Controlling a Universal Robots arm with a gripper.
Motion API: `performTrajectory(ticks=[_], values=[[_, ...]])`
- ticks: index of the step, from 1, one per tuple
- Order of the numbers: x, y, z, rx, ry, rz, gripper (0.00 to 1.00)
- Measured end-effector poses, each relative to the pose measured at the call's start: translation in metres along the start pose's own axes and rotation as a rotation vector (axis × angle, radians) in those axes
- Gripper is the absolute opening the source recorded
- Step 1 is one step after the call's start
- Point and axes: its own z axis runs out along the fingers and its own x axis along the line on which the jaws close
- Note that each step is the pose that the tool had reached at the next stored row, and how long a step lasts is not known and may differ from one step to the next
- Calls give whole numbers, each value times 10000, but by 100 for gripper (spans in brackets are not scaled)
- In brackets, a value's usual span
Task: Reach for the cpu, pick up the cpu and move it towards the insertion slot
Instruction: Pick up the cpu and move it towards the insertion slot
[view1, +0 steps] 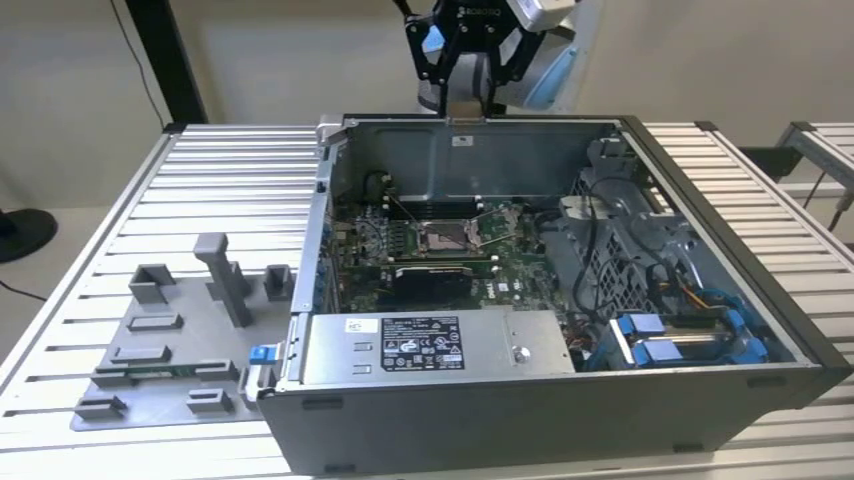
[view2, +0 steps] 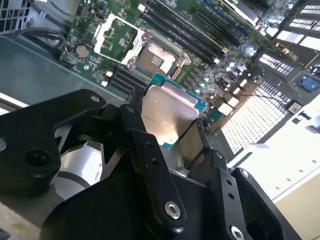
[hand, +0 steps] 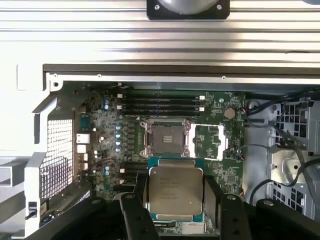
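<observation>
So the gripper (hand: 176, 220) has the cpu (hand: 176, 190) clamped between its two black fingers (view2: 150, 150), one on each of two opposite edges. The chip is up in the air over the open computer case (view1: 534, 420), not resting on anything.

In the first wrist view the silver lid of the cpu faces the camera and the thin green edge shows at its top and bottom. It's basically square, so there isn't much of a long axis to speak of; its sides run roughly in line with the sides of the socket (hand: 167, 139) on the motherboard (hand: 220, 170). In that view the chip sits just short of the socket, overlapping the board next to it rather than covering the opening. The socket's retention frame (hand: 207, 140) is flipped open to one side.

In the second wrist view the cpu (view2: 167, 112) looks tilted because of the camera angle, with the bare socket (view2: 155, 57) visible past its far edge.

From the exterior view the gripper (view1: 463, 60) hangs above the back wall of the case, near the far edge of the slatted worktop (view1: 227, 190). The chip itself is too small to make out there. The grey fixture plate (view1: 167, 350) with its blocks sits on the worktop beside the case, toward the exterior view's left.
</observation>
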Motion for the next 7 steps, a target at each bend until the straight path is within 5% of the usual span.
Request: performTrajectory(ticks=[7], values=[[0, 6, 0, 0, 1, -1, 0]])
